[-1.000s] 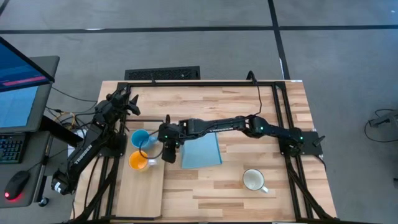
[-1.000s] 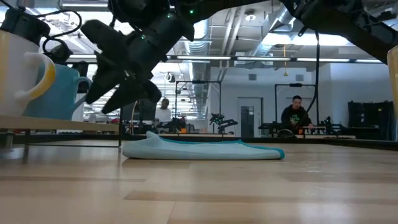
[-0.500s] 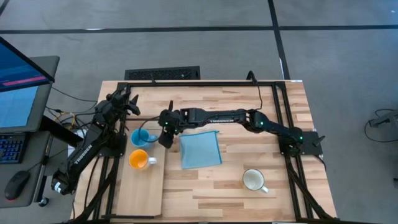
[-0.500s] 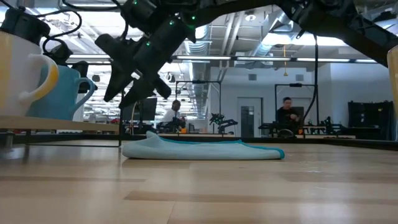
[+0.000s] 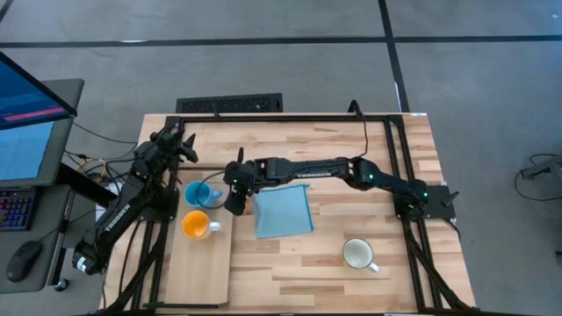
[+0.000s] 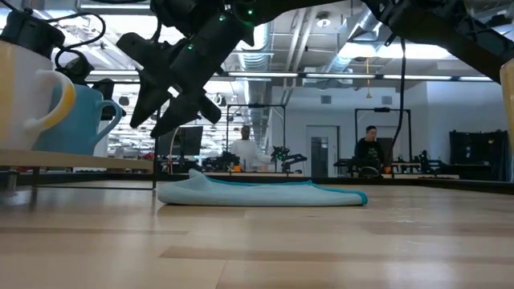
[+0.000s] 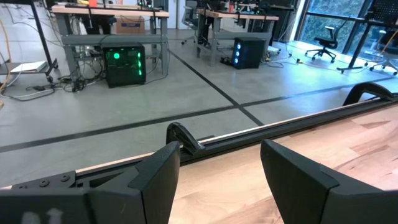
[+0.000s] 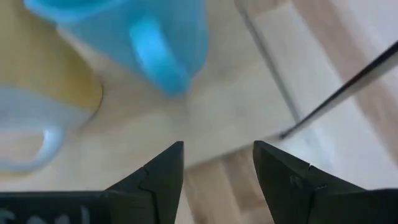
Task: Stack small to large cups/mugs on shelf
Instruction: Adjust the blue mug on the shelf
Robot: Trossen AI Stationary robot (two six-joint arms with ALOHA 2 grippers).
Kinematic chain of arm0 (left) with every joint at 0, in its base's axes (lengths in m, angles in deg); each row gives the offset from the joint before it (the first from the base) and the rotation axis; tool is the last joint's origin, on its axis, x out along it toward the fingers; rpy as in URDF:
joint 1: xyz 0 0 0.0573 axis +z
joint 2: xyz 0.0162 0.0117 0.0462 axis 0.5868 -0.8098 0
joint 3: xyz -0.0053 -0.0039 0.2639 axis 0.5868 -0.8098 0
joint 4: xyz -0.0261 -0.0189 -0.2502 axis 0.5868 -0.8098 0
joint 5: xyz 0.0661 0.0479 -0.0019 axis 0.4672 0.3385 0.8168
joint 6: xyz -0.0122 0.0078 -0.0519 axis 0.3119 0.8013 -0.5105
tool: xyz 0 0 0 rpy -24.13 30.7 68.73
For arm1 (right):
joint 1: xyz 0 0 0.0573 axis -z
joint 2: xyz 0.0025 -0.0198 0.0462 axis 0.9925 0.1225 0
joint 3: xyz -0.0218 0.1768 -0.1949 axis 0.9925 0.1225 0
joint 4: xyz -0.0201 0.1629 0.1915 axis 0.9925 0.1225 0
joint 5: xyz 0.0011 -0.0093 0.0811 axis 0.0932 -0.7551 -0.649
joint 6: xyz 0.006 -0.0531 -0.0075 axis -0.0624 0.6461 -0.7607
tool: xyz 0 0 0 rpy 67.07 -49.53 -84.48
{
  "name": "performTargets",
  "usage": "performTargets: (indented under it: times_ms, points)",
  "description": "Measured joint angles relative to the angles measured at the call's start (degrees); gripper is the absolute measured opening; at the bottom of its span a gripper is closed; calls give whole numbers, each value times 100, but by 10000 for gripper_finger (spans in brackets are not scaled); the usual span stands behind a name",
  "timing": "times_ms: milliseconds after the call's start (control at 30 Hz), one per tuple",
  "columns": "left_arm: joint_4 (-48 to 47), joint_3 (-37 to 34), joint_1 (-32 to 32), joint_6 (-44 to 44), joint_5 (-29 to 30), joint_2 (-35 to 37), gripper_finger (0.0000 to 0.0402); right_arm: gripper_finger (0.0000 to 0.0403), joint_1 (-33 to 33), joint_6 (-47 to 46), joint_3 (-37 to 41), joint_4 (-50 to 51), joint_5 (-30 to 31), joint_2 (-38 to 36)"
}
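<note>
The light blue mug (image 5: 198,194) and the orange mug (image 5: 194,226) with a white handle stand upright, side by side, on the pale shelf board (image 5: 204,268) at the table's left. The white mug (image 5: 358,254) stands upright on the table at the near right. My right gripper (image 5: 233,204) is open and empty, just right of the blue mug's handle (image 8: 159,60). Its wrist view shows the blue mug (image 8: 134,22), the orange mug (image 8: 43,93) and the board (image 8: 217,118) ahead of it. My left gripper (image 5: 181,145) is open and empty at the far left.
A blue square cloth (image 5: 284,212) lies flat on the table right of the shelf, partly under my right arm. The shelf's thin black wire frame (image 8: 348,87) runs close to my right gripper. Black rails border the table. People stand in the room behind.
My right gripper has moved toward the table's far edge, from beside the orange mug's handle to beside the blue mug's handle, then eased back a little. It stays open. Both mugs stand where they were.
</note>
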State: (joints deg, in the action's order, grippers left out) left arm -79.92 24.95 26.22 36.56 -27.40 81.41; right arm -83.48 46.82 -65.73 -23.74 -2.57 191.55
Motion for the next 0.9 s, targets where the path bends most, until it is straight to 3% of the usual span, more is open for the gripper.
performTargets:
  times_ms: [433,900]
  points:
    - [1,0,2,0,0,0,217,216,-136,438,6,111,-4,-215]
    - [0,2,1,0,0,0,217,216,-111,1287,2,-690,0,-330]
